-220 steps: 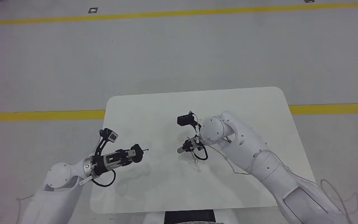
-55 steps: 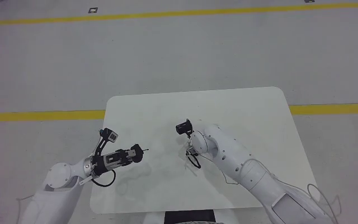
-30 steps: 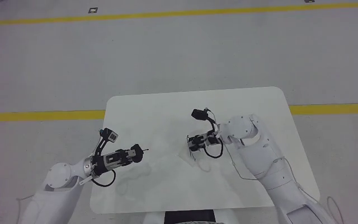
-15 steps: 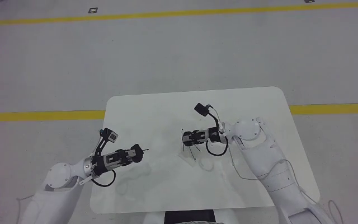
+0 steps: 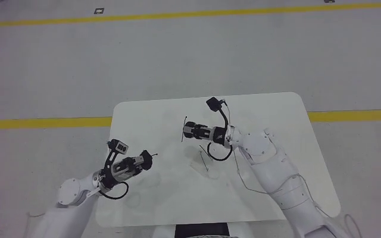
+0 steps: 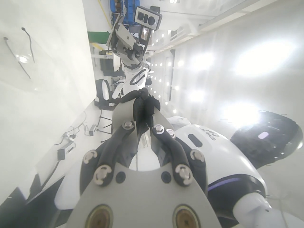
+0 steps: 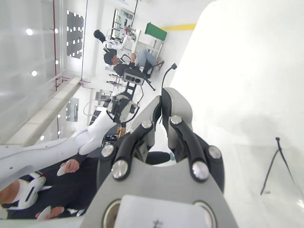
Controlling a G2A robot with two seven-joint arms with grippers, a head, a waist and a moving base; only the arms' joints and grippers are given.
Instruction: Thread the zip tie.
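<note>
One zip tie (image 7: 164,78), pinched in the right end effector (image 7: 162,100), has swung left toward the closed left end effector (image 5: 147,158), so threading looks next.

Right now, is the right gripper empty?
No, the right gripper is shut on a zip tie that sticks out past its fingertips.

Lighting: bright, even, from overhead. Ceiling lamps (image 6: 258,55) bloom into white glare above the surface (image 7: 237,72). The surface itself is washed out. Wrist views bow straight lines near edges.
</note>
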